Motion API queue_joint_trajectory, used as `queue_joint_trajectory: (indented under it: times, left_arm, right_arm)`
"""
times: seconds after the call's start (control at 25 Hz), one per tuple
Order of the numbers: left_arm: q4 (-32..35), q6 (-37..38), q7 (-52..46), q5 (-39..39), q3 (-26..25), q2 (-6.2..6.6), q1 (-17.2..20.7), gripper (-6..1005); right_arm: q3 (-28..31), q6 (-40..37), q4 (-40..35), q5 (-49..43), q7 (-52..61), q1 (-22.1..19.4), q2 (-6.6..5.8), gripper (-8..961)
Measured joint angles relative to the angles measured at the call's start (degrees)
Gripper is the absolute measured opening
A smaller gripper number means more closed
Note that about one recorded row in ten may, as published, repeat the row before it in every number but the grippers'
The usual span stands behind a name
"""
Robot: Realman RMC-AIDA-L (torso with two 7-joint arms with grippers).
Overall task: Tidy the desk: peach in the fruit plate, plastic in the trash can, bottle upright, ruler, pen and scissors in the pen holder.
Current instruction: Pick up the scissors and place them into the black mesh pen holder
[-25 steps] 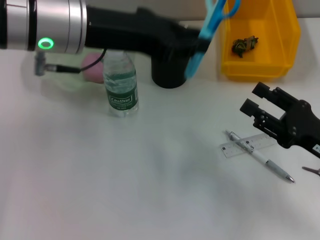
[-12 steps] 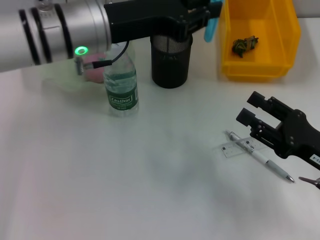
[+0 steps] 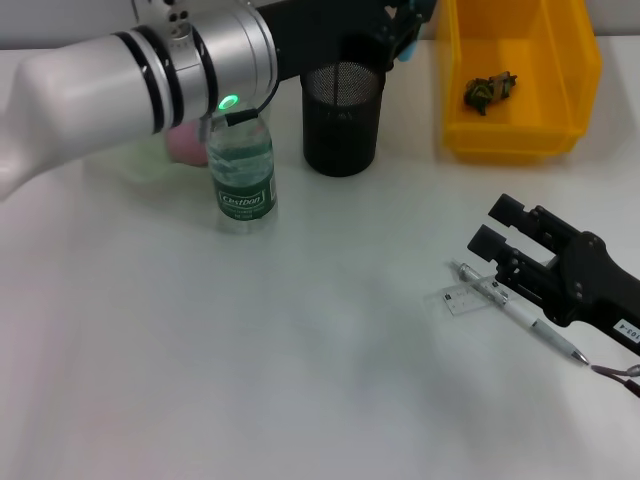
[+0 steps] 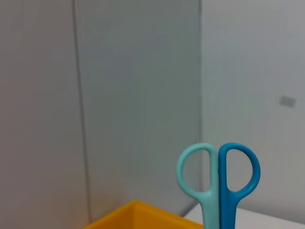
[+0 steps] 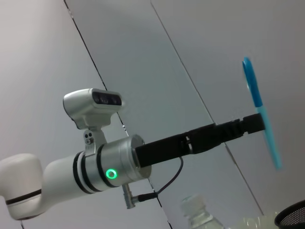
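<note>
Left gripper (image 3: 405,30) held the blue-handled scissors (image 4: 219,183) above the black mesh pen holder (image 3: 342,118).

It was clenched on the scissors, their handles up. The right gripper (image 3: 497,228) hovered with fingers apart just beside the clear plastic ruler (image 3: 462,297) and silver pen (image 3: 520,318) on the white surface (image 3: 250,350). The green-labelled clear bottle (image 3: 241,170) stood upright; crumpled plastic (image 3: 488,89) lay in the yellow bin (image 3: 580,90).
</note>
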Motion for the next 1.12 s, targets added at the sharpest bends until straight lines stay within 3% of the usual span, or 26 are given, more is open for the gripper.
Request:
queue_joint_trajectory:
  times: [0.4,1.12]
  left_arm:
    - [-0.3,-10.7,0.0,-0.1,4.1,-0.05,-0.8,243]
    - [-4.4,-14.7,-0.6,-1.9,6.2,-0.09,-1.3,250]
  right_arm:
    - [0.2,0.0,0.5,0.2,0.0,0.0,0.06,662]
    - [0.2,0.2,0.5,0.3,0.0,0.9,0.01,662]
